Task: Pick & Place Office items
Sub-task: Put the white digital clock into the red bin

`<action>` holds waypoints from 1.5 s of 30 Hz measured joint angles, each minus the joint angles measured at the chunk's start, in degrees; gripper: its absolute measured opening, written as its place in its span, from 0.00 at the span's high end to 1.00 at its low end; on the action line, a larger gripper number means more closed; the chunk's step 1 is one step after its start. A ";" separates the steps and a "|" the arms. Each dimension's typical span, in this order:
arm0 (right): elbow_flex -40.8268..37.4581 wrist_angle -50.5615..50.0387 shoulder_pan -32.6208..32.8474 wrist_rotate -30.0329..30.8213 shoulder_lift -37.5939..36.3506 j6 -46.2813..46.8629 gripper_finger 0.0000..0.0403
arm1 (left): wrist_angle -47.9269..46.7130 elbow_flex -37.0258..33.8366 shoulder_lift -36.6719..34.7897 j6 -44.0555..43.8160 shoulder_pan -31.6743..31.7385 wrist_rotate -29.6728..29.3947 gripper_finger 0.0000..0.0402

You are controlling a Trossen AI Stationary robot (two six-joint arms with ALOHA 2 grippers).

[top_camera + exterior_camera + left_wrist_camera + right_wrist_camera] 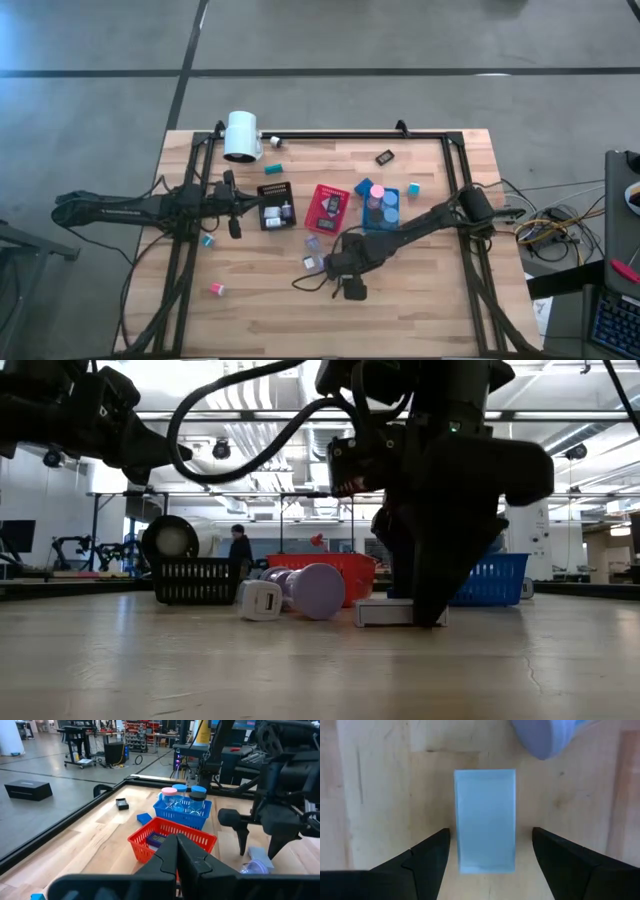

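A pale, flat rectangular block (485, 820) lies on the wooden table. My right gripper (490, 857) points down over it, open, one finger on either side of the block and a gap to each. In the low view the fingers (430, 605) stand at the block (385, 612). A lavender round cap (545, 735) lies just beyond it, and a small white block (260, 600) beside that. My left gripper (177, 852) is shut on nothing and hovers at the table's left (240, 205), near the black tray (275, 205).
The red tray (328, 208) and the blue tray (382, 205), with pink and blue caps in it, stand mid-table. A big white cylinder (241, 135) lies at the far left. Small teal, black and pink bits (216, 289) are scattered about. A black frame (340, 135) edges the table.
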 joint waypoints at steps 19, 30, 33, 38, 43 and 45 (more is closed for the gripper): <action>-0.16 0.34 0.00 -1.02 -1.09 -0.50 0.64 | 0.00 0.00 0.00 0.42 -0.02 -0.02 0.99; -5.95 10.84 -1.07 -1.03 -15.86 -5.42 0.64 | -0.33 0.00 0.00 0.42 -0.02 -0.04 0.99; -11.42 17.93 -2.25 -0.92 -23.01 -5.33 0.64 | -0.52 0.00 0.00 0.51 -0.02 -0.04 0.99; -22.25 28.33 -3.08 -0.17 -36.05 -8.03 0.64 | -0.55 0.00 0.00 0.85 -0.02 -0.14 0.99; -35.46 41.76 -4.98 3.36 -49.87 -10.11 0.64 | -0.59 -0.02 0.00 0.85 -0.02 -0.20 0.99; -40.77 46.99 -6.06 3.42 -55.67 -10.81 0.64 | -0.59 -0.02 0.00 0.81 -0.02 -0.20 0.99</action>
